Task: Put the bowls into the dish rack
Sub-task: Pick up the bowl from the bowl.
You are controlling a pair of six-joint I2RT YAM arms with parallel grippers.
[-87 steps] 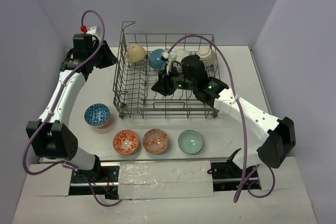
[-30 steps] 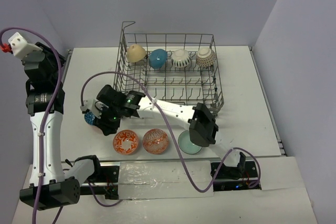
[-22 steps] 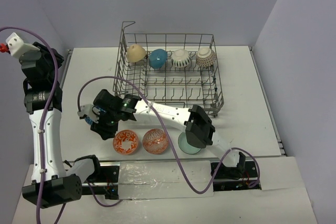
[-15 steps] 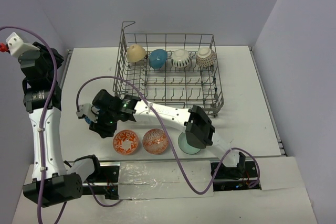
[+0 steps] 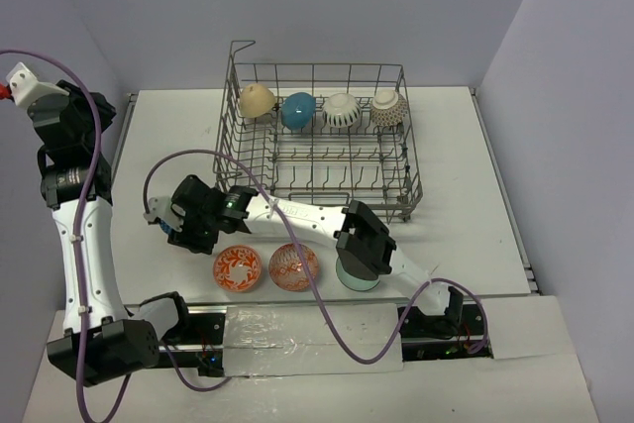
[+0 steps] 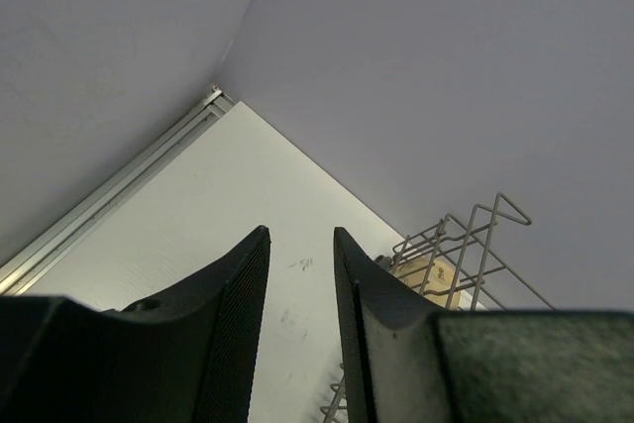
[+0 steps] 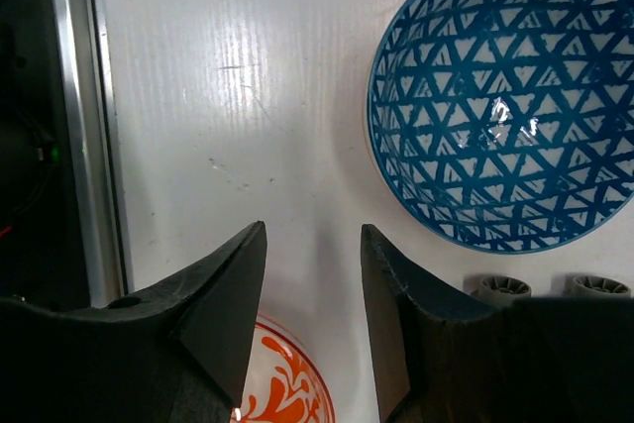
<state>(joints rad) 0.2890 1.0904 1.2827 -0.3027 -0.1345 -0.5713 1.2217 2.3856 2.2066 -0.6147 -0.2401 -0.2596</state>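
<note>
The dish rack (image 5: 317, 146) stands at the back with a tan bowl (image 5: 258, 99), a teal-blue bowl (image 5: 297, 109), a white striped bowl (image 5: 343, 111) and a patterned bowl (image 5: 387, 108) set in its far row. Two orange-red patterned bowls (image 5: 238, 267) (image 5: 293, 265) sit near the front edge. A pale green bowl (image 5: 355, 280) is partly under my right elbow. My right gripper (image 5: 166, 219) (image 7: 313, 228) is open and empty, just beside the blue-white bowl (image 7: 505, 96) (image 5: 170, 230). My left gripper (image 5: 79, 111) (image 6: 300, 233) is raised at the far left, open and empty.
A metal rail (image 7: 84, 126) runs along the table's edge close to my right gripper. The left wrist view shows the rack's corner (image 6: 466, 240) and the tan bowl (image 6: 426, 272) against the grey walls. My right arm (image 5: 297, 217) stretches across in front of the rack.
My right gripper has come down and across from the rack to the blue-white bowl and its jaws have widened slightly. The left arm has risen and moved further left.
</note>
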